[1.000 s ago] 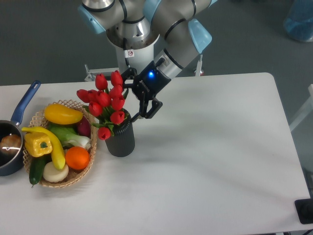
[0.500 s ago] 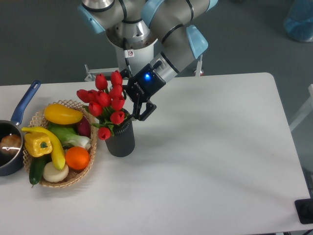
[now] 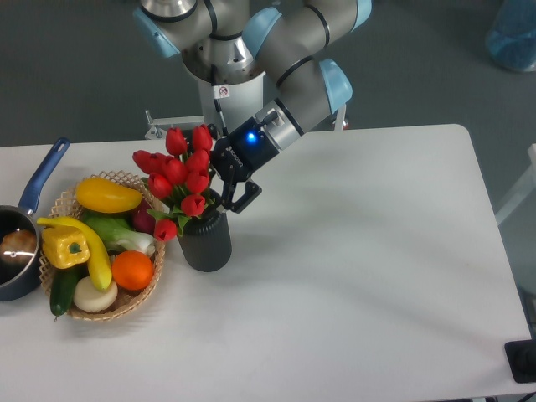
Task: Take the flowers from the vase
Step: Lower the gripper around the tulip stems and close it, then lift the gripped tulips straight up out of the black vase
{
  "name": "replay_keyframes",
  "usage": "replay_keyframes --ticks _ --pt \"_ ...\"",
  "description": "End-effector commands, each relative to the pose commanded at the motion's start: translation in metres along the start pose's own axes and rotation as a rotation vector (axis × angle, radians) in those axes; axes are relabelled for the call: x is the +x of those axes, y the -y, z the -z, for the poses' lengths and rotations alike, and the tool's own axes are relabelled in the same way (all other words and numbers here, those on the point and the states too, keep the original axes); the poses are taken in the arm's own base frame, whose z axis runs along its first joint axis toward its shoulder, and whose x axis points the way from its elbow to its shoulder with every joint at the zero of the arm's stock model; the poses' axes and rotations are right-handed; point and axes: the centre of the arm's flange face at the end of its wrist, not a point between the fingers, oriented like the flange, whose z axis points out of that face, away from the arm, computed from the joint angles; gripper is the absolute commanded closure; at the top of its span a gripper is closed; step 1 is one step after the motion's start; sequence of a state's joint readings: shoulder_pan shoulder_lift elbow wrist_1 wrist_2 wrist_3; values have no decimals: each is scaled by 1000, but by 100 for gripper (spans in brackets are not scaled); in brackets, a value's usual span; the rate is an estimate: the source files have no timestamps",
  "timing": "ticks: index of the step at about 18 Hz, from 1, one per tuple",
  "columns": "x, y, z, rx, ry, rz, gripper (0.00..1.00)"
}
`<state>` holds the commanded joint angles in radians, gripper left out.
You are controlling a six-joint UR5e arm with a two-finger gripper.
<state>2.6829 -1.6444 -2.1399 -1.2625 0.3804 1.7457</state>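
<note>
A: What sits at the left edge of the surface [image 3: 377,276]?
B: A blue-handled pot [image 3: 21,243], and just right of it a wicker basket [image 3: 126,306] of produce.

A: And the flowers [image 3: 180,180]?
B: The red tulips stand in the dark vase [image 3: 206,243], just off the basket's right side; their heads lean left over the basket.

A: Where is the tool [image 3: 226,191]?
B: Right against the bunch, on its right side just above the vase's mouth. Its fingers appear to press on the stems, though whether they are clamped is impossible to tell.
</note>
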Motion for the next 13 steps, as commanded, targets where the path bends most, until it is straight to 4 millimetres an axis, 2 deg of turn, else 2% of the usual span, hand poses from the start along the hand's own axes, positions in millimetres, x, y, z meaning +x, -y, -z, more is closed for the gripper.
replay_keyframes --ticks 3,4,7,9,13 --pt "1 1 2 2 4 0 81" --pt "1 2 3 2 6 -1 87" --pt "1 1 5 3 10 0 97" --pt "-1 1 9 7 19 8 100" --pt "-3 3 12 38 31 23 100"
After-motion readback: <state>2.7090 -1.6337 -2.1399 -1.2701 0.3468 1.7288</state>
